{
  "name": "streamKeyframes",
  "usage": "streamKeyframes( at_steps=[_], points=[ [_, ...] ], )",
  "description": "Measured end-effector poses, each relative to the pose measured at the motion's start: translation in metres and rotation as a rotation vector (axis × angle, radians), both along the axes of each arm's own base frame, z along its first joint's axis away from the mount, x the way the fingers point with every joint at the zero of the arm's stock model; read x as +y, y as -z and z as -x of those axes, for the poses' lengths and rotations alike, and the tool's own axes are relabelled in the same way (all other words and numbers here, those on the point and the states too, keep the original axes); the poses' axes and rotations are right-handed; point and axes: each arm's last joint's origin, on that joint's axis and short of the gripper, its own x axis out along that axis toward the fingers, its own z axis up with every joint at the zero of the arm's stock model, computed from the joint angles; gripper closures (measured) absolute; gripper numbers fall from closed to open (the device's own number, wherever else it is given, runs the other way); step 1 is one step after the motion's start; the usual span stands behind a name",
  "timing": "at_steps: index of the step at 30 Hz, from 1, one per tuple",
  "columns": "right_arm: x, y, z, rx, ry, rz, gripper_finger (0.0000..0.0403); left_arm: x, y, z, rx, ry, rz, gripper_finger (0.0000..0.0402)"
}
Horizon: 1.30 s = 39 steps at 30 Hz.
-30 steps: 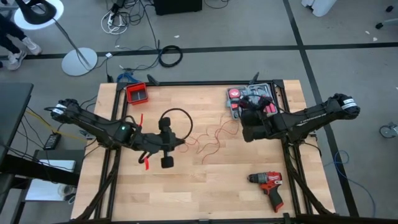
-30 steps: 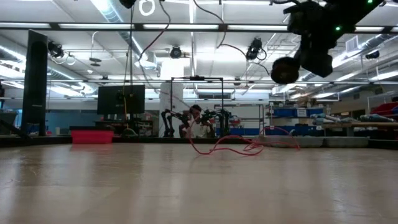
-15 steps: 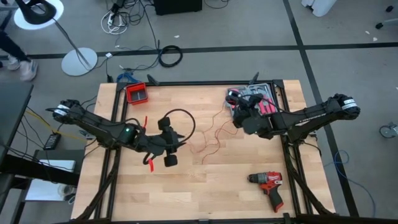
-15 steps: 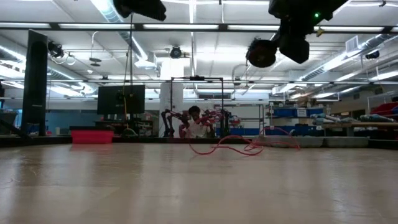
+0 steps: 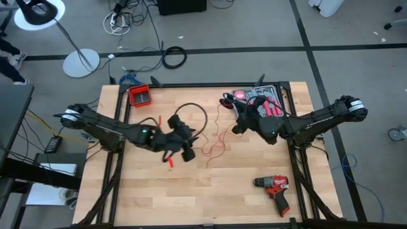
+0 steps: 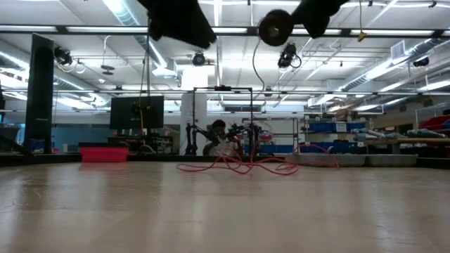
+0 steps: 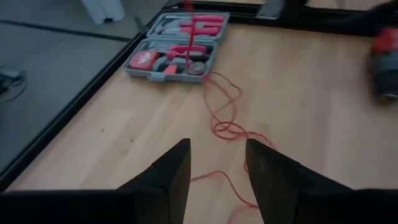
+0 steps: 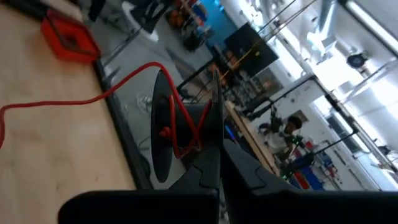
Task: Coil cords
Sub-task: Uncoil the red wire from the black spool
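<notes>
While the left gripper (image 5: 189, 152) hovered above the middle of the table (image 5: 210, 197) with its 2 fingers (image 7: 168, 177) spread apart and nothing between them, the right gripper (image 5: 236, 122) was raised over the far right part, just beside the open tool case (image 5: 270, 102). Its fingers (image 8: 163, 134) were clamped together on the rim of a black spool, red strands crossing between its 2 discs in the right wrist view. From that grip the thin red wires ran down to the wood and lay in loose squiggles between the 2 arms, right of the black cable ring (image 5: 191, 117). In the low view the cords (image 6: 235, 166) rested as a flat red tangle at the far side of the table. A small red clip (image 5: 169, 159) was fixed to the left arm just near of the left gripper, and another red piece (image 5: 159, 119) was fixed to the same arm, to the gripper's far left. The red tray (image 5: 140, 95) sat at the far left corner, and the red drill (image 5: 273, 191) lay at the near right, well apart from both arms.
</notes>
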Motion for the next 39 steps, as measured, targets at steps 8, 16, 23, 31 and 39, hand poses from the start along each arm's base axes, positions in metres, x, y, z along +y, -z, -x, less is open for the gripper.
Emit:
streamKeyframes(
  at_steps=[8,16,23,31,39],
  points=[
    [0.014,-0.006,0.002,-0.036,-0.064,0.012,0.0403,0.012,0.027,-0.034,-0.029,-0.036,-0.011,0.0244],
    [0.020,-0.008,0.003,-0.083,-0.072,-0.018,0.0403,0.020,0.026,-0.044,-0.101,-0.012,0.019,0.0244],
    [0.021,-0.008,0.003,-0.098,-0.101,-0.032,0.0403,0.023,0.017,-0.050,-0.189,0.032,0.010,0.0244],
    [0.021,-0.007,0.002,-0.090,-0.120,-0.031,0.0403,0.023,0.015,-0.051,-0.200,0.045,-0.014,0.0244],
    [0.022,-0.007,0.002,-0.096,-0.145,-0.039,0.0403,0.024,0.017,-0.049,-0.171,0.011,-0.036,0.0272]
  ],
)
